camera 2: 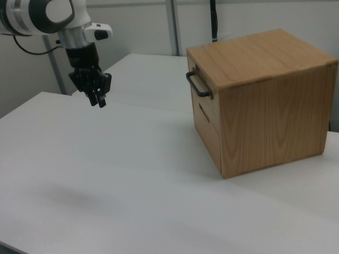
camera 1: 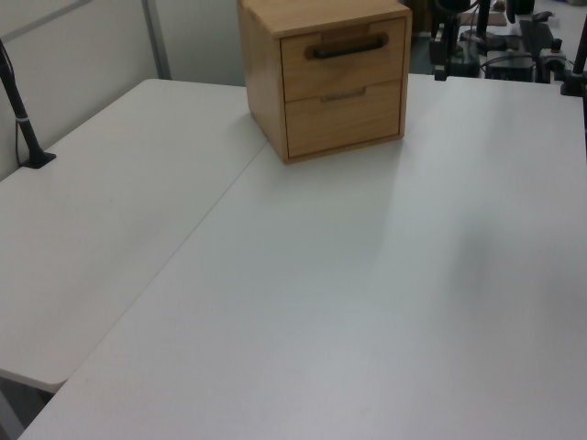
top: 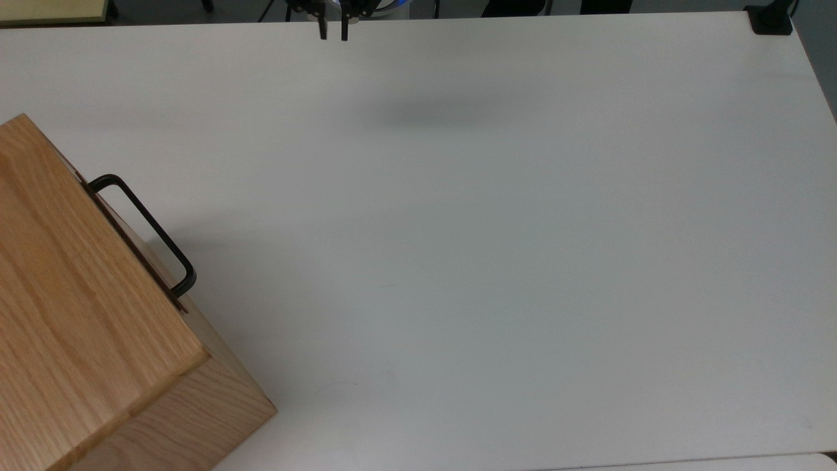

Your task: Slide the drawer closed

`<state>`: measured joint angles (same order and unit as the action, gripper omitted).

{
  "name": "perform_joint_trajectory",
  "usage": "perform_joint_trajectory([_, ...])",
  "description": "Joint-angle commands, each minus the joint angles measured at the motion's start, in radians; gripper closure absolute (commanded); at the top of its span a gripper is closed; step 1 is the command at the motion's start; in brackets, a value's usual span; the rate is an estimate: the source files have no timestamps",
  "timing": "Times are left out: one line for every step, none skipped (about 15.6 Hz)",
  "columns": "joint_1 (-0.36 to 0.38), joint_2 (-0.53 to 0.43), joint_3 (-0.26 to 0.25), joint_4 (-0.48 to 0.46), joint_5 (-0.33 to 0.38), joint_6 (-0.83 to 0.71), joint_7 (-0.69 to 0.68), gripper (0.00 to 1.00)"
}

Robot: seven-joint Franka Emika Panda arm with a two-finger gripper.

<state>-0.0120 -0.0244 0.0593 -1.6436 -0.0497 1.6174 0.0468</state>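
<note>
The drawer (camera 1: 343, 55) is sitting in the upper slot of the wooden cabinet (camera 1: 261, 82), its front panel lying flush with the cabinet face in the left view, at the upper middle of that frame. Its black bar handle (camera 1: 347, 49) is running across the panel there; in the top view the handle (top: 147, 229) is sticking out from the cabinet (top: 78, 314) at the left edge of the frame, and in the right view the handle (camera 2: 196, 84) is projecting from the cabinet's front at the upper middle, with the cabinet (camera 2: 265, 100) filling the right half. A second drawer front (camera 1: 344, 115) is lying below the first in the left view. The cabinet is standing on the white table (top: 490, 261). The gripper (camera 2: 98, 96) is hanging above the table at the upper left of the right view, well apart from the cabinet, pointing downward; in the top view its fingertips (top: 322, 31) are poking in at the top edge with a narrow gap showing between them, so the fingers are standing slightly apart and holding nothing. A soft shadow (top: 425, 114) is lying on the table below them.
</note>
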Motion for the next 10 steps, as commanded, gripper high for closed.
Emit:
perform_joint_trajectory([0.109,-0.023,-0.108,-0.03,0.019,-0.001,-0.015,0.1])
perform_joint_trajectory([0.11,-0.023,-0.108,-0.03,0.018,0.001,-0.015,0.0])
perform_joint_trajectory([0.11,-0.022,-0.11,-0.03,0.017,0.004,-0.015,0.0])
perform_joint_trajectory([0.109,-0.022,-0.11,-0.028,0.017,0.007,-0.015,0.0])
perform_joint_trajectory([0.107,-0.019,-0.11,-0.027,0.013,0.006,-0.013,0.0])
perform_joint_trajectory([0.106,-0.017,-0.11,-0.027,0.01,0.004,-0.013,0.0])
perform_joint_trajectory([0.103,-0.017,-0.11,-0.024,0.01,0.003,-0.013,0.0])
perform_joint_trajectory([0.1,-0.018,-0.11,-0.022,0.01,0.001,-0.013,0.0])
perform_joint_trajectory([0.098,-0.019,-0.11,-0.022,0.01,-0.001,-0.013,0.0])
perform_joint_trajectory([0.098,-0.019,-0.11,-0.021,0.01,-0.002,-0.013,0.0])
